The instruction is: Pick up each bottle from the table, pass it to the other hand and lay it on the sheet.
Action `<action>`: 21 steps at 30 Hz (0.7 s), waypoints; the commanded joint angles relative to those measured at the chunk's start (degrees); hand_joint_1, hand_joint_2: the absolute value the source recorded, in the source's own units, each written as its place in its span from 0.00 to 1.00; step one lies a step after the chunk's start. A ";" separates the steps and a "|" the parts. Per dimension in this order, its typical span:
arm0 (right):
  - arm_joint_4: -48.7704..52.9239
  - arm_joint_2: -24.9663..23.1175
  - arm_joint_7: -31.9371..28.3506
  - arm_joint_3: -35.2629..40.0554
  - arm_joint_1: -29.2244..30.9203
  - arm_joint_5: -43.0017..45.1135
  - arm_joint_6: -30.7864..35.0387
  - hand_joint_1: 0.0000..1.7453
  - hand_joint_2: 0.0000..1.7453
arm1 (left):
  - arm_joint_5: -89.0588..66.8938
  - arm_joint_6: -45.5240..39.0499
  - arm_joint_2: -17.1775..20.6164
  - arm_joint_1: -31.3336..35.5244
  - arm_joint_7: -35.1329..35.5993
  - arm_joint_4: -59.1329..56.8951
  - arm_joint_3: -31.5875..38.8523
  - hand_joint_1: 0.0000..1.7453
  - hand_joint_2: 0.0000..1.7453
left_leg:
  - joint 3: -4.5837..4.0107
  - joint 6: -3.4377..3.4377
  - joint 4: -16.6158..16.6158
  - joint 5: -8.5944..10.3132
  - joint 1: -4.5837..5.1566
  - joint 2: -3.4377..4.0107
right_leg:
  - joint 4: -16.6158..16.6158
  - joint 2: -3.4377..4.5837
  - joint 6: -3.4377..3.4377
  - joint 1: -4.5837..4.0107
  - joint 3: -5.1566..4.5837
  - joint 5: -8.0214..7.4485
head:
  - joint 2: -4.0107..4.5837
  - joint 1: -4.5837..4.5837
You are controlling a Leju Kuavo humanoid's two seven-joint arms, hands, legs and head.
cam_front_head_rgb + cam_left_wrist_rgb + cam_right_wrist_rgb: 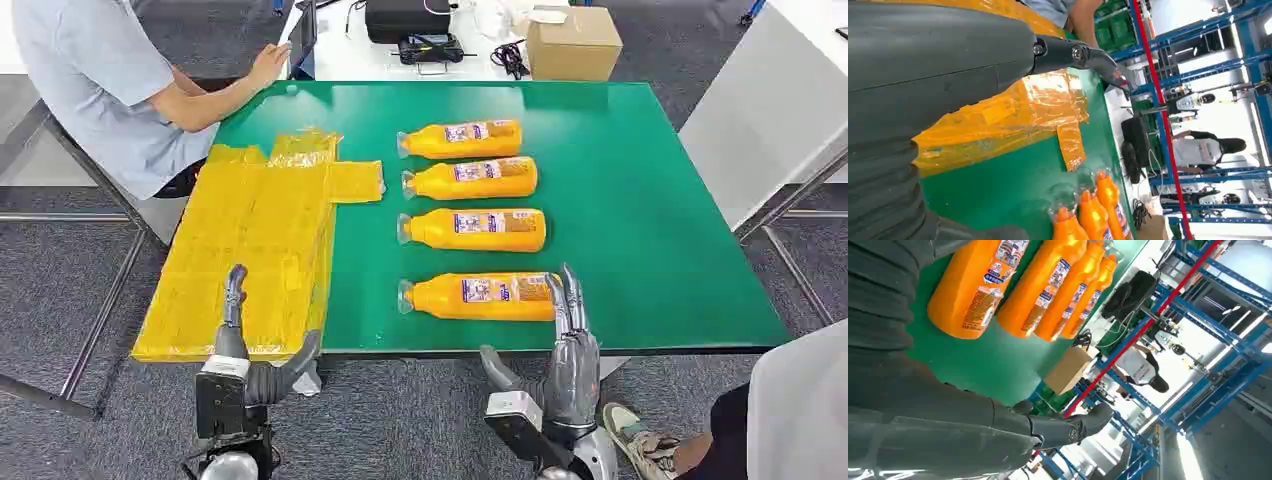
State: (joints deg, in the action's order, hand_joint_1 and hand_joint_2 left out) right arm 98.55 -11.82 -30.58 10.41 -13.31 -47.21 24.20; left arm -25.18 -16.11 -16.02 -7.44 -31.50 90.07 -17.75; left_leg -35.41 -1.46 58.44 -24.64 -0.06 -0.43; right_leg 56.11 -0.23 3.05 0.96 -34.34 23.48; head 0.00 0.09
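green table (pixel 650 230), grey carpet (pixel 60 290)

Four orange bottles lie on their sides on the green worktop (pixel 650 200), parallel in a column, clear caps pointing toward the sheet and labels facing up: the farthest bottle (pixel 460 140), the second bottle (pixel 470 179), the third bottle (pixel 472 229), and the nearest bottle (pixel 478 296), set a little further apart from the rest and close to the worktop's near edge. The sheet (pixel 250 260) is a crinkled, glossy yellow film spread flat over the left part of the worktop, with one flap (pixel 355 182) reaching toward the bottle caps and its near edge overhanging the worktop. No bottle lies on the sheet.
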 commanded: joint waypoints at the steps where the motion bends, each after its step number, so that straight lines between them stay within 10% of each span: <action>1: -2.11 -0.42 -0.13 -1.95 0.23 0.16 0.21 0.00 1.00 | -0.47 0.38 0.68 0.47 0.05 -0.61 2.01 0.00 1.00 | 0.13 0.04 -0.06 -0.03 -0.01 0.02 | -0.06 0.01 -0.07 -0.02 0.12 0.02 | 0.00 0.02; 21: -3.57 -3.27 -1.74 -6.08 2.04 2.58 -1.40 0.00 1.00 | -1.37 2.21 -0.39 1.84 -0.56 -2.31 -0.71 0.00 1.00 | 0.40 0.09 -0.05 -0.15 -0.04 0.07 | -0.05 0.04 -0.16 -0.06 0.37 0.13 | 0.00 0.00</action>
State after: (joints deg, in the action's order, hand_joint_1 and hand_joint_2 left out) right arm 98.55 -14.14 -31.10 7.85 -13.69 -44.89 23.04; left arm -26.53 -15.89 -16.37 -8.01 -32.22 92.13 -16.33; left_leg -35.41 -1.46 58.44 -24.64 -0.06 -0.42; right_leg 56.10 -0.23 3.05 0.96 -34.34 23.48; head 0.00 0.09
